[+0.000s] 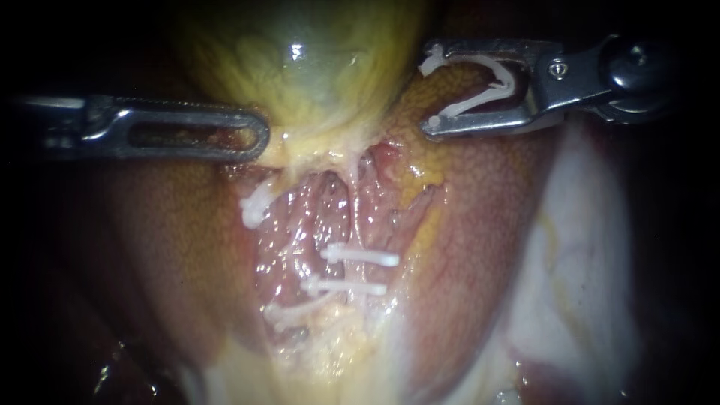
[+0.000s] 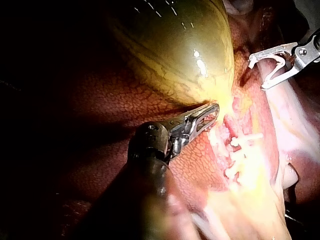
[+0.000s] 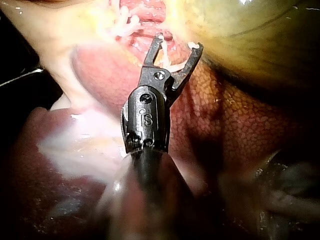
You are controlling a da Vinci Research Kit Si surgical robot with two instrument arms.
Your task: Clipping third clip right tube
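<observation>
Liver (image 1: 480,225); left pincer (image 1: 259,139) grips gallbladder (image 1: 300,67); right pincer (image 1: 428,96) holds clip (image 1: 469,106) off tube (image 1: 358,225).

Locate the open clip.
Endoscope view, upper right: the open clip is held between the right tool's jaws, beside the gallbladder, above the placed clips.

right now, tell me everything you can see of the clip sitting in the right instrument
The clip is white, plastic-looking: two thin arms joined at a bent hinge, spread apart, unlatched, a small knob at each tip. It sits inside the right instrument's end effector, one arm against each side, hinge toward the shaft, over the liver beside the gallbladder.
</observation>
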